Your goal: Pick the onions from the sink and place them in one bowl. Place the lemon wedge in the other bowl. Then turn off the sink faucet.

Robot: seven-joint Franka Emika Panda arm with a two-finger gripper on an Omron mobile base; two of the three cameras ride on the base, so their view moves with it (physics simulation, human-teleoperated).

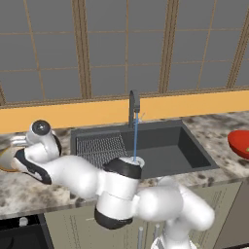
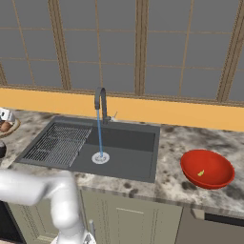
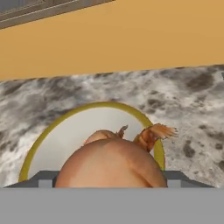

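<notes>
From the left base view, my arm reaches out to the far left over the marbled counter [image 1: 29, 187], and my hand hangs above the beige bowl [image 1: 6, 160] at the left edge of the picture. The dark sink [image 1: 146, 143] lies in the middle with its ribbed rack on the left half. A thin stream of water runs from the faucet [image 1: 133, 109] down to the drain. The red bowl [image 1: 240, 143] sits far right on the counter, well apart from my hand.

From the right base view, the beige bowl shows at the far left edge with an orange-brown onion [image 2: 4, 127] in it, under a white part of my hand. The red bowl stands right of the sink, and the lemon wedge [image 2: 201, 173] lies inside it as a small yellow sliver.

From the hand view, I look down into the beige bowl. One onion fills the near middle, just in front of my gripper [image 3: 109, 186], and a second onion [image 3: 151, 134] with a papery tip lies behind it to the right, its tip sticking out over the rim. My fingers show on either side of the near onion; my jaws stand wide. I cannot tell whether they touch it. I can read no writing or label anywhere.
</notes>
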